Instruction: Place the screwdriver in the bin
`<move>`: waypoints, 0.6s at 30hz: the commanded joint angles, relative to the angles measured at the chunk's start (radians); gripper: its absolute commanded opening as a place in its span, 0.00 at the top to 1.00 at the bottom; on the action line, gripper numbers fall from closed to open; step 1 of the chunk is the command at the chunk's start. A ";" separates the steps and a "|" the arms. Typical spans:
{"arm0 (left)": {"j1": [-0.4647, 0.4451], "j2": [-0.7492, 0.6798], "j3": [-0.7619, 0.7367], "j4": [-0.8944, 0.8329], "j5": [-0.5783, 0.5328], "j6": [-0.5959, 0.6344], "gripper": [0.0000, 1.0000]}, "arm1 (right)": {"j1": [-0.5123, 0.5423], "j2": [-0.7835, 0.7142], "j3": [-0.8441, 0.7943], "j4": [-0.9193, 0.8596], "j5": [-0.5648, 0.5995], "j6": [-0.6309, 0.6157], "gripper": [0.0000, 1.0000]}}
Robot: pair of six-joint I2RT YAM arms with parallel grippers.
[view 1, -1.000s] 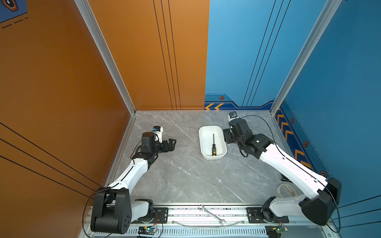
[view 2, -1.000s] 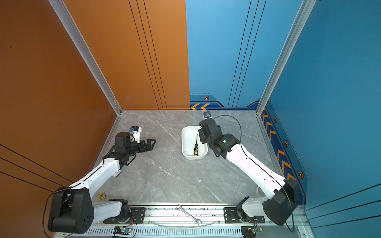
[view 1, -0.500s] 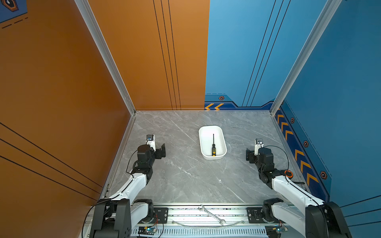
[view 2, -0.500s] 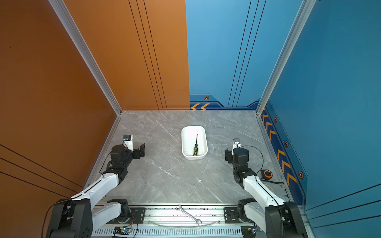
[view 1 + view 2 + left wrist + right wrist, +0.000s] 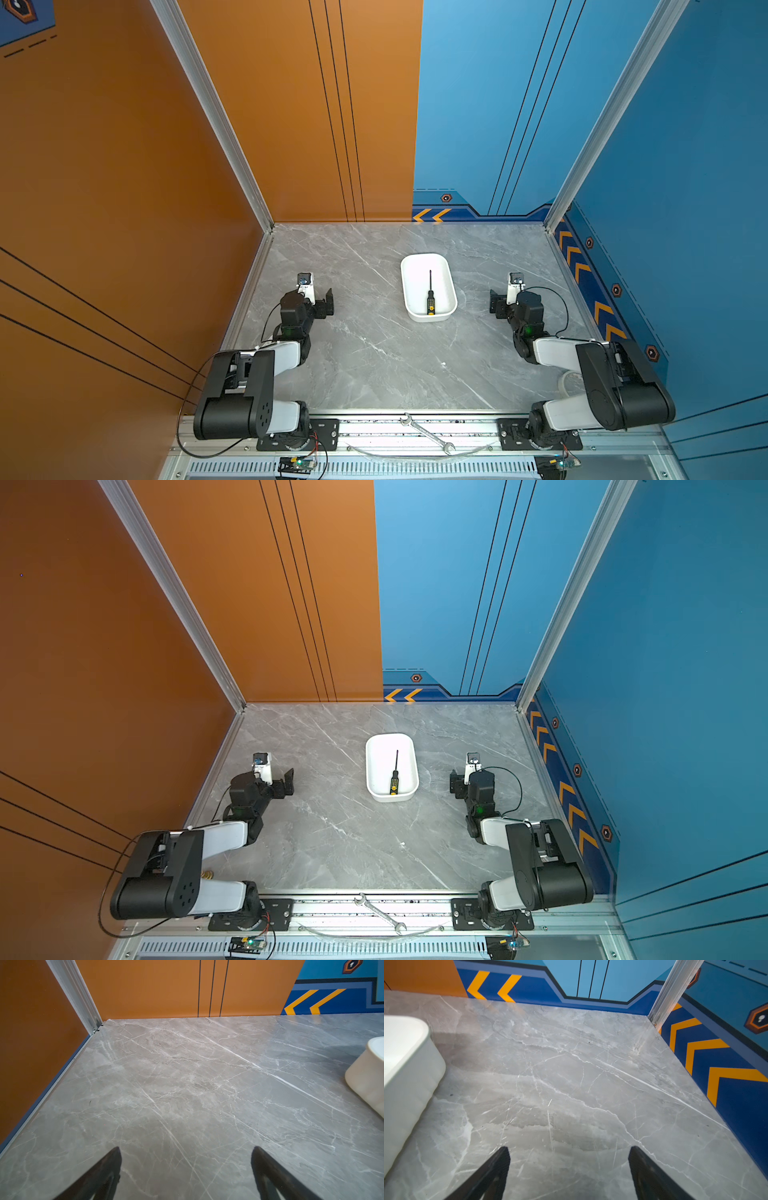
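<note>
Screwdriver (image 5: 430, 296): lay flat inside the bin (image 5: 446, 266), shaft toward 12 o'clock, yellow-capped handle close to the 6 o'clock wall.
Bin: sat on the marble table (image 5: 374, 365), between the two arms and apart from both.
Left gripper (image 5: 186, 1169): at the bin's 9 o'clock, jaws wide, nothing between them.
Right gripper (image 5: 569, 1167): at the bin's 3 o'clock, jaws wide, empty.
Task standing: judged complete, with the tool contained.
Risk: slight; an arm sweeping inward could nudge the light bin and shift it.
Other: a wrench (image 5: 428, 432) lay on the front rail at 6 o'clock, untouched.
</note>
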 commanded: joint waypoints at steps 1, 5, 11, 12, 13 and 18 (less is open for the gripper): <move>0.000 0.104 0.017 0.127 0.077 0.001 0.02 | -0.057 0.089 -0.012 0.187 -0.083 0.054 0.13; -0.003 0.136 0.015 0.155 0.032 -0.014 0.02 | -0.096 0.101 -0.016 0.203 -0.113 0.103 0.13; -0.009 0.148 0.031 0.139 -0.030 -0.023 0.02 | -0.086 0.094 0.019 0.120 -0.100 0.088 0.05; -0.009 0.148 0.031 0.139 -0.035 -0.024 0.02 | -0.085 0.097 0.018 0.128 -0.098 0.088 0.00; -0.010 0.146 0.030 0.139 -0.038 -0.025 0.02 | -0.083 0.097 0.017 0.131 -0.097 0.088 0.00; -0.014 0.147 0.036 0.129 -0.006 -0.007 0.02 | -0.079 0.097 0.019 0.128 -0.088 0.086 0.00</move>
